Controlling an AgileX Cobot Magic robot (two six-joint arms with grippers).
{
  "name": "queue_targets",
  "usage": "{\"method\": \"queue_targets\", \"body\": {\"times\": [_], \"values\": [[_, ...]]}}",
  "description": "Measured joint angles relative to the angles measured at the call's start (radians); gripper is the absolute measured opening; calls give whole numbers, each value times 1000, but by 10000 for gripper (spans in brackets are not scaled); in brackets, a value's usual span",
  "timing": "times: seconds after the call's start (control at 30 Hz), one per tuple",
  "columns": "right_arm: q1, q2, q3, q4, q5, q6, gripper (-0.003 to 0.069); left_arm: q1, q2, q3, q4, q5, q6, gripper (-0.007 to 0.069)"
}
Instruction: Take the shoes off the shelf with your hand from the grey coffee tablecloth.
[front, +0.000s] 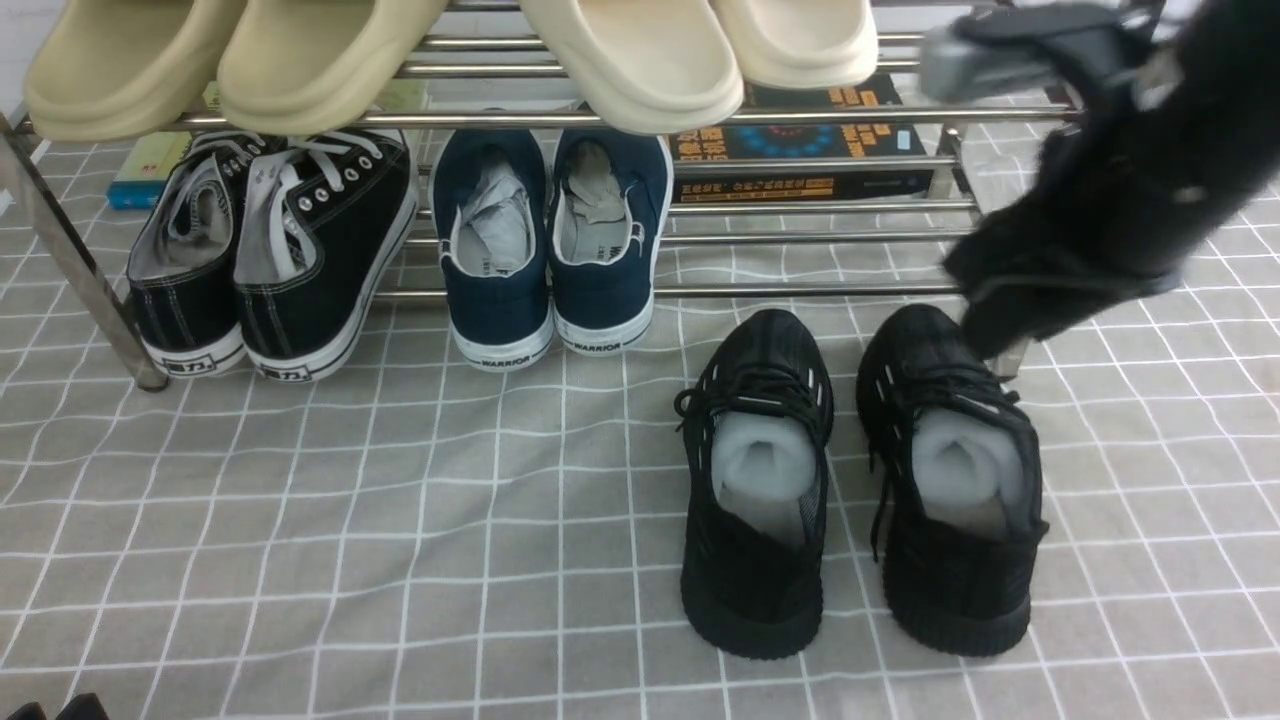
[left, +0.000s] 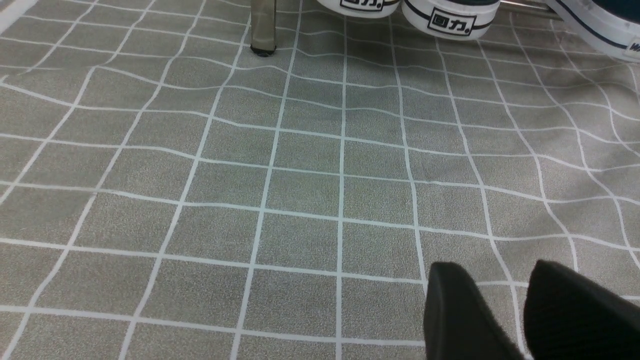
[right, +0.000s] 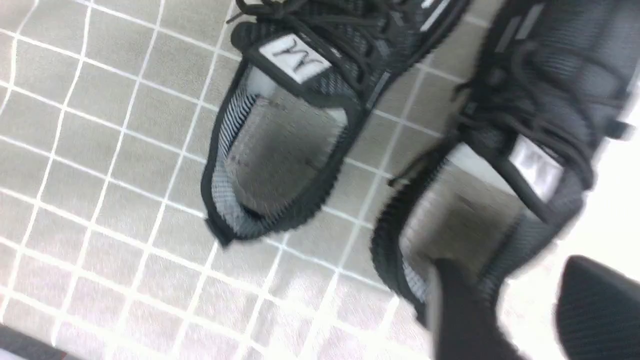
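A: What do you see on the far left?

B: The left gripper (left: 495, 265) is there. Its two fingers are apart, with nothing between them. Under it is the grey coffee tablecloth (front: 300, 520), with thin white squares.

A: And next?

B: A slanted leg of the shiny shelf (front: 85, 265). Just inside it, a green and blue book (front: 150, 170) pokes out behind the black canvas sneakers (front: 265, 270). Their heels face us.

A: What's up high?

B: Four cream clogs (front: 640, 60), in a row on the top bars.

A: What is right of the canvas sneakers?

B: The navy shoes (front: 548, 250). They say WARRIOR on the heels. Past them, a dark book (front: 800, 145) shows behind the bars.

A: Where are the all-black shoes?

B: The all-black shoes (front: 860, 490) sit flat on the cloth, in front of the shelf, a bit apart. Their toes point to the shelf.

A: Who is on the far right?

B: The right gripper (right: 512, 262), all blurry on its big black arm (front: 1120, 180). Its fingers are open and hold no shoe. They look close to the right shoe, but I can't tell if they touch it.
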Motion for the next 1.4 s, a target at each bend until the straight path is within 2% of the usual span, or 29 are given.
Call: {"method": "queue_targets", "body": {"times": [0.03, 0.1, 0.23, 0.37, 0.43, 0.47, 0.57, 0.6, 0.63, 0.77, 0.93, 1.4], "values": [[0, -19, 11, -3, 1, -1, 202, 0, 0, 0, 0, 0, 0, 240], [0, -161, 117, -15, 7, -9, 59, 0, 0, 0, 0, 0, 0, 240], [0, -353, 264, -37, -2, -11, -14, 0, 0, 0, 0, 0, 0, 240], [0, -578, 471, -60, -163, -11, -15, 0, 0, 0, 0, 0, 0, 240], [0, -708, 593, -60, -308, -12, -15, 0, 0, 0, 0, 0, 0, 240], [0, -708, 618, -60, -339, -12, -15, 0, 0, 0, 0, 0, 0, 240], [0, -904, 823, -60, -627, -14, -15, 0, 0, 0, 0, 0, 0, 240], [0, -912, 833, -60, -642, -14, -15, 0, 0, 0, 0, 0, 0, 240], [0, -970, 912, -60, -775, -14, -14, 0, 0, 0, 0, 0, 0, 240], [0, -1019, 1019, -60, -991, -14, -13, 0, 0, 0, 0, 0, 0, 240], [0, -1025, 1062, -60, -1083, -14, -10, 0, 0, 0, 0, 0, 0, 240], [0, -1025, 1085, -63, -1083, -14, 0, 0, 0, 0, 0, 0, 0, 240]]}}
